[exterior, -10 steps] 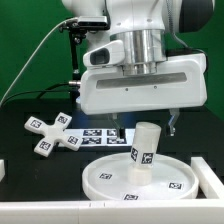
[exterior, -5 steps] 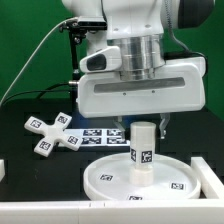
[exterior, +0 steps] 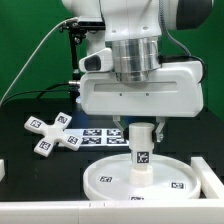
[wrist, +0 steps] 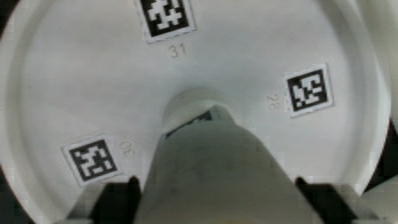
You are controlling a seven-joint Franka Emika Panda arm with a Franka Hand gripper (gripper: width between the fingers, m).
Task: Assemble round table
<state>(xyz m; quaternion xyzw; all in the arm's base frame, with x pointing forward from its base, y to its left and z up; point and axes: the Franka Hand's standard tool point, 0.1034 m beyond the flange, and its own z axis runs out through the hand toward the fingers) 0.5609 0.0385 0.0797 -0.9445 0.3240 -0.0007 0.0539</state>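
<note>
The two dark fingers (wrist: 121,201) pinch the short white plastic cylindrical leg (exterior: 141,150) from either side. They hold it upright over the middle of the large rimmed white round disc (exterior: 174,165), which lies flat on the black counter (exterior: 20,150). Whether the leg's foot already touches the disc, I cannot tell. The main risk, as I judge it, is misalignment: if the leg meets the disc's centre slightly off or tilted, it may jam rather than seat. Pushing or turning could then drag the loose disc across the counter, or let the leg slip in the grip. Only the exterior view shows the white cross-shaped four-armed base (exterior: 50,135), well apart toward that view's left, beside the marker board (exterior: 98,133). Only the wrist view looks down the leg onto the disc's tagged face and shows both fingers against the leg's sides.
</note>
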